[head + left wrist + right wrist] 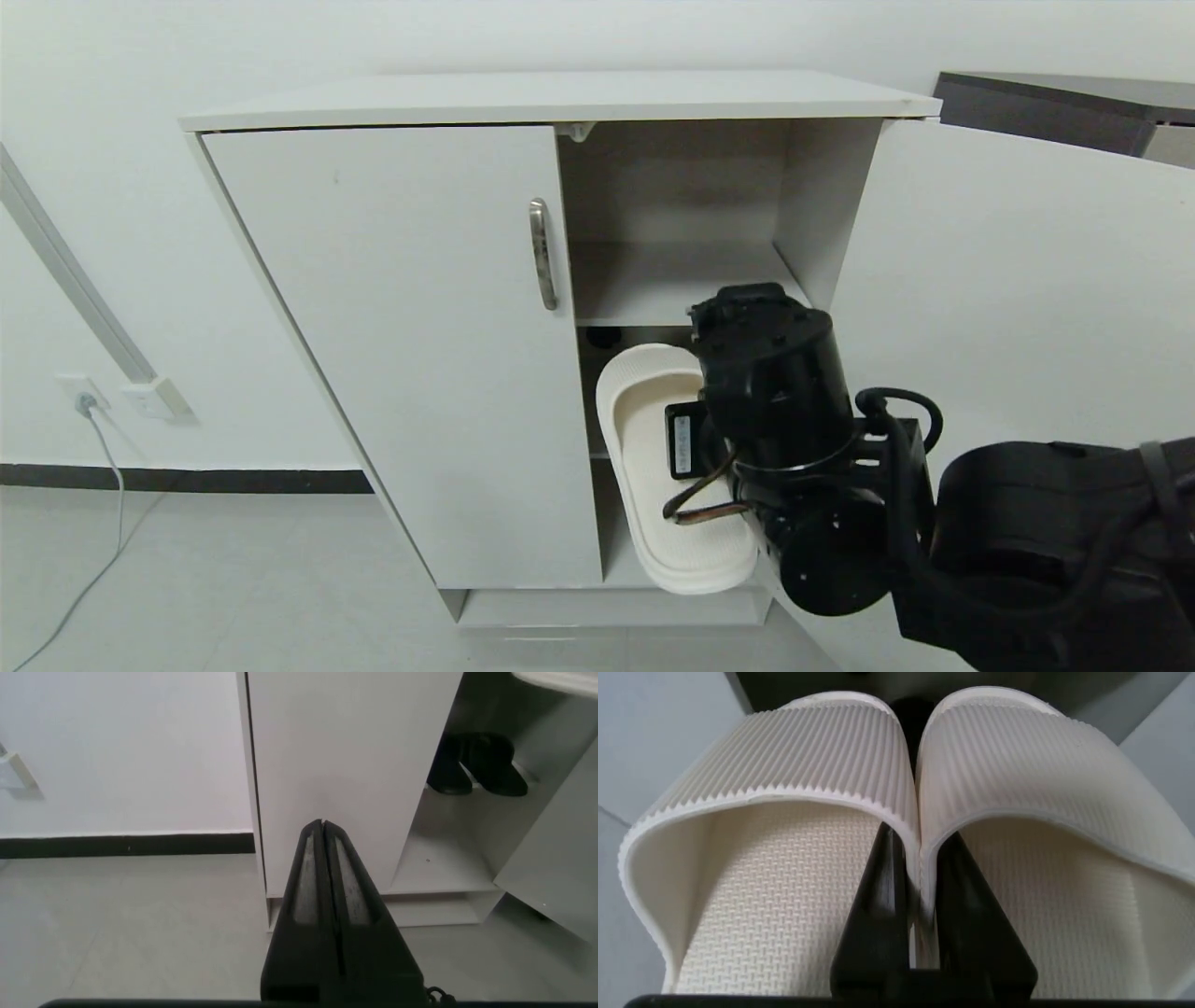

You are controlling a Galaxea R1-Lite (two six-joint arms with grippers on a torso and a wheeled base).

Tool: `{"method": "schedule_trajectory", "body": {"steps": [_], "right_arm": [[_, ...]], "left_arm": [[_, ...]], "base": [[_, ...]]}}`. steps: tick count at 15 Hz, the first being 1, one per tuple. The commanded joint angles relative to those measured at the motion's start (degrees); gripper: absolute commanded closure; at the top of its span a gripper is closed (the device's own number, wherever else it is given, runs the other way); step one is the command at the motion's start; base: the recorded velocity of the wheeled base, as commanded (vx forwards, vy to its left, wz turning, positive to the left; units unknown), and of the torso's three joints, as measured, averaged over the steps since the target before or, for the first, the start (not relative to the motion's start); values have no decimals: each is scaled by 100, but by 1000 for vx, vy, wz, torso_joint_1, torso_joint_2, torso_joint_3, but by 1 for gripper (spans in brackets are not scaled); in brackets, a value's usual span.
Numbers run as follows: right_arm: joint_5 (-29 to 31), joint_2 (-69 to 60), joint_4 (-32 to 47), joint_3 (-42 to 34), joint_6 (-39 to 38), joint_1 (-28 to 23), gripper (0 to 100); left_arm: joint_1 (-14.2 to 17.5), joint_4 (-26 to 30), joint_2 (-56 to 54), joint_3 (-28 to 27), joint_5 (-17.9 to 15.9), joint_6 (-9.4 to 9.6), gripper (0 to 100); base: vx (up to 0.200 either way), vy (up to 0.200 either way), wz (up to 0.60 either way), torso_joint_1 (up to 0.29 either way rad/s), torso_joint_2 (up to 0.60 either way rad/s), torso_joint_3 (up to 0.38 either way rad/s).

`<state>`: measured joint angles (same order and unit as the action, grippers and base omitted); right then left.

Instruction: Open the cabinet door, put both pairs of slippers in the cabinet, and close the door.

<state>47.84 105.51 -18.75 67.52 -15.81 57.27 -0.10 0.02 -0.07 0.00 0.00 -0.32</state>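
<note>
Right pincer (917,891) tight on white slippers (785,784)

One cabinet (560,98), two doors (392,355), two white slippers (785,775), two black slippers (493,763), one door handle (542,252).

Wall (93,75): was plain white, crossed by a slanted duct (65,266)
Skirting (187,480): was a dark band
Floor (243,579): was pale grey
Socket (79,390): sat low (a grey cable (120,509) trailed floorward)
Furniture: a dark grey unit (1055,117) stood right

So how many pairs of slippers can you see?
2: a white pair clamped in the right gripper at the cabinet opening, and a black pair farther inside it.
</note>
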Motion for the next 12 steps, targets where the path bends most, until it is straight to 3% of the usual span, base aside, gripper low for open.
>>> {"method": "schedule_trajectory", "body": {"steps": [1,11,12], "right_arm": [[94,31,495,692,8,-76,100],[94,40,592,877,149,-357,100],[94,40,592,868,149,-357,100]], "left_arm": [[1,-2,7,0,0,-3,100],[1,6,7,0,0,-3,100],[1,6,7,0,0,5,100]], "base": [[0,0,0,0,0,0],[0,0,0,0,0,0],[200,0,0,2,2,-2]]}}
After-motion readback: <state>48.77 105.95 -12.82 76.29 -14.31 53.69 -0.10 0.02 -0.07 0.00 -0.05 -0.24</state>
